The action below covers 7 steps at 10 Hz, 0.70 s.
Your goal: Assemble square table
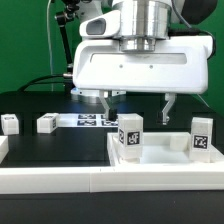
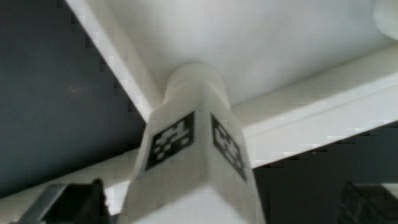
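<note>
A black table (image 1: 60,145) is seen as the working surface, and a green backdrop (image 1: 25,45) is hung behind it on both sides of the exterior view. The near edge of the surface is closed off by a long white rail (image 1: 90,185). The marker board (image 1: 92,120) lies flat on the black surface farther back, partly hidden by the arm's hand. The tabletop (image 1: 165,157) is set on the exterior view's right, just behind the rail, with its raised rim facing up. Two tagged legs are seen standing upright in it: the corner leg (image 1: 130,138) near its left edge in that view, and the right leg (image 1: 203,135) at the far right. Whether either is fastened cannot be told. Two more legs rest apart on the black surface at the exterior view's left, the far-left leg (image 1: 10,123) and the second loose leg (image 1: 46,123). The middle of the room is blocked by the gripper's broad white body. The gripper (image 1: 138,106) hangs just above the corner leg with its jaws spread wide and nothing held between them. In the wrist view the corner leg (image 2: 192,140) is seen along its length, with its tags facing the camera. It lies between the dark fingers (image 2: 71,200), and no contact is visible. The tabletop's white rim (image 2: 302,110) and the black table (image 2: 54,110) are seen behind it.
</note>
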{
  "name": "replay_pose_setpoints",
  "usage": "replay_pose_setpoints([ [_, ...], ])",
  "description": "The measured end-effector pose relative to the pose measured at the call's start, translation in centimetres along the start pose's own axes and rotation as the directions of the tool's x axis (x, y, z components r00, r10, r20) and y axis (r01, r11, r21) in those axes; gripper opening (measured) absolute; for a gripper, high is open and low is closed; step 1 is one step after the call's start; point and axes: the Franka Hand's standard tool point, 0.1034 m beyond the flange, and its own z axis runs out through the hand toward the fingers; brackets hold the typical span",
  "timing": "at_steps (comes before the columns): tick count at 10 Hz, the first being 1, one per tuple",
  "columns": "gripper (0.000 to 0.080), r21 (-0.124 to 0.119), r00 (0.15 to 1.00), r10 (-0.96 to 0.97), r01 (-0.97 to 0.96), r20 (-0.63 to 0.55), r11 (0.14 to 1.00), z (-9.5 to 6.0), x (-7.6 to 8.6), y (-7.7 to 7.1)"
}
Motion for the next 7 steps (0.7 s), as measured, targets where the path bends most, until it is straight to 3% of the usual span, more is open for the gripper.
replay_pose_setpoints([
  [7, 0.0649, -0.013, 0.917, -0.398, 0.398, 0.003, 0.917, 0.03, 0.16, 0.39],
])
